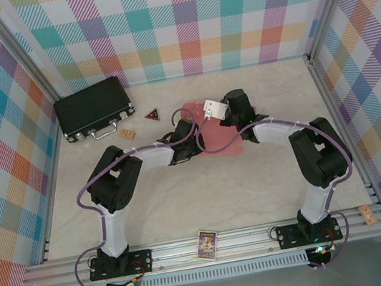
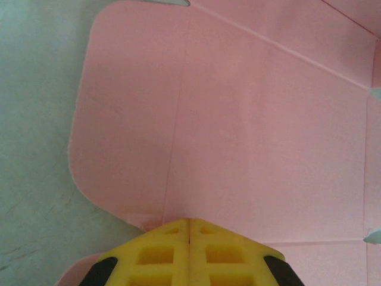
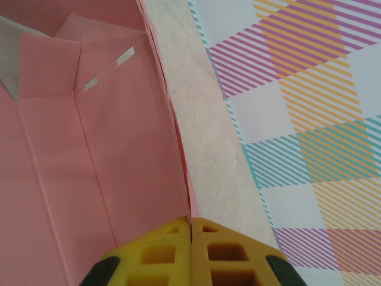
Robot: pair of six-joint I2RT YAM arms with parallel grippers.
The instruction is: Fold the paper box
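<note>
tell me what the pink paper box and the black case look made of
paper box: thin matte card, it seems; pressed crease lines and die-cut slots show. black case: hard, faintly glossy shell, maybe plastic or leatherette, can't tell; its latches glint like metal.

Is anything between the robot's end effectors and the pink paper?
Nothing visible. The left end effector is right over the pink paper, and the right end effector looks closed on its raised edge.
</note>
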